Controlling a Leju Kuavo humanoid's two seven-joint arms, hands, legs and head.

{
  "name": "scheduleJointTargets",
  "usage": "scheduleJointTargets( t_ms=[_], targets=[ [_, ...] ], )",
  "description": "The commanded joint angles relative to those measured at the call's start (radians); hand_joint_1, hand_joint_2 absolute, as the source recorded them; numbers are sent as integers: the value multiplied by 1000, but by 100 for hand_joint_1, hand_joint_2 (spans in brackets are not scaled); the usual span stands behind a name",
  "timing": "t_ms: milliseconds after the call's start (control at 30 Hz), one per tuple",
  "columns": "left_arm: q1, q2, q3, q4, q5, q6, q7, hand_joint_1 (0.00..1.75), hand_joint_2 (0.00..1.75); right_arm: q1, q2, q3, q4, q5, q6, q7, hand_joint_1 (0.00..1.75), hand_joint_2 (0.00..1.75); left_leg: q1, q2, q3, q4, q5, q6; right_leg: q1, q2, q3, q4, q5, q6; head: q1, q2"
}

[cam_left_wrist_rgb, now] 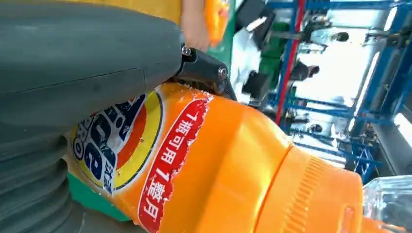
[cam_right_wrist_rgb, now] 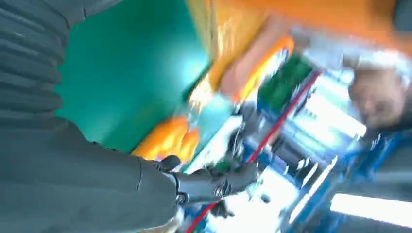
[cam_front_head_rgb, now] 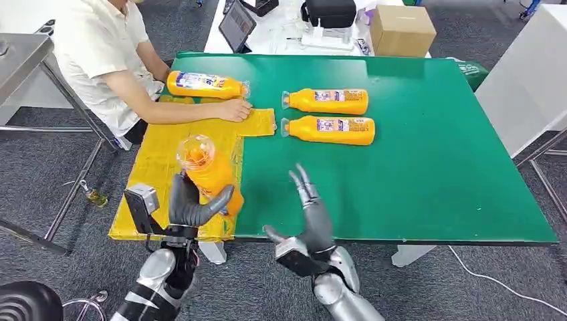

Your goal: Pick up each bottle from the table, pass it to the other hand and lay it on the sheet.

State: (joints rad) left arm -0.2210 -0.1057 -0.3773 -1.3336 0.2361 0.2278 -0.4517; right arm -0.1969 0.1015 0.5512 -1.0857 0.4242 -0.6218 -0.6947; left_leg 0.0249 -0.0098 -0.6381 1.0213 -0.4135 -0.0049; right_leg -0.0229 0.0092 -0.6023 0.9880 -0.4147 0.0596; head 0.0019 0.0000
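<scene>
At lower left of the head view the left hand (cam_front_head_rgb: 190, 204) grips an orange bottle (cam_front_head_rgb: 206, 170) nearly upright, clear cap end up, above the yellow sheet (cam_front_head_rgb: 152, 175); the left wrist view shows the thumb (cam_left_wrist_rgb: 82, 63) wrapped on its label. To lay it well, I judge the bottle should be tipped onto its side and lowered onto bare sheet, clear of the person's hand (cam_front_head_rgb: 235, 109) resting at the sheet's upper part, before the fingers let go. One bottle (cam_front_head_rgb: 206, 85) lies beside that arm at upper left. Right of centre, the right hand (cam_front_head_rgb: 309, 210) is released, fingers spread, holding nothing. Two more bottles (cam_front_head_rgb: 327, 115) lie on the green table (cam_front_head_rgb: 434, 147).
</scene>
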Motion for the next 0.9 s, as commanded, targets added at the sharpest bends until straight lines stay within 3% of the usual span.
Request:
scheduleJointTargets(
  t_ms=[33, 200, 267, 300, 367, 467, 633, 900],
  targets=[
    [-48, 80, -5, 40, -228, 137, 24, 175, 175, 109, 64, -321, -288, 124, -76, -3, 0, 175, -1, 0, 4, 0, -1, 2, 0, -2, 4, 0, -2, -3, 0, 0],
    [-59, 90, 34, 43, -274, 146, 51, 175, 175, 149, 113, -508, -520, 189, -76, -3, 0, 175, -1, -1, 0, 1, -1, 1, 0, -2, 0, 3, -2, -3, 0, 0],
    [-86, 99, 26, 77, -412, 238, 71, 175, 175, 151, 133, -547, -573, 180, -76, -3, 0, 175, -1, -1, 2, 2, -2, 1, 0, -3, 2, 3, -3, -3, 0, 0],
    [-121, 115, 4, 137, -590, 334, 121, 175, 175, 148, 144, -554, -592, 187, -76, -3, 0, 175, -1, -3, 0, 1, 0, 1, 0, -4, 0, 2, -2, -2, 0, 0],
    [-178, 138, -21, 248, -853, 369, 254, 175, 175, 141, 140, -517, -563, 177, -76, -3, 0, 175, 0, -3, 2, 0, 0, 2, 0, -5, 3, 1, -2, -3, 0, 0],
    [-304, 133, -60, 450, -1184, 266, 434, 175, 175, 112, 135, -447, -475, 172, -76, -3, 0, 175, 0, -2, 3, -1, 0, 1, 1, -3, 3, -1, 0, -3, 1, 0],
    [-482, 79, -87, 716, -1315, 104, 518, 175, 175, 90, 120, -385, -397, 127, -76, -3, 0, 175, 0, -3, 1, 0, 2, 1, 1, -4, 2, 0, 0, -3, 0, 0],
    [-517, 65, -90, 796, -1351, 62, 554, 175, 175, 87, 106, -353, -353, 86, -76, -3, 0, 175, 0, 0, 4, -1, 1, 1, 1, -2, 4, 0, 1, -5, 0, 0]
  ],
)
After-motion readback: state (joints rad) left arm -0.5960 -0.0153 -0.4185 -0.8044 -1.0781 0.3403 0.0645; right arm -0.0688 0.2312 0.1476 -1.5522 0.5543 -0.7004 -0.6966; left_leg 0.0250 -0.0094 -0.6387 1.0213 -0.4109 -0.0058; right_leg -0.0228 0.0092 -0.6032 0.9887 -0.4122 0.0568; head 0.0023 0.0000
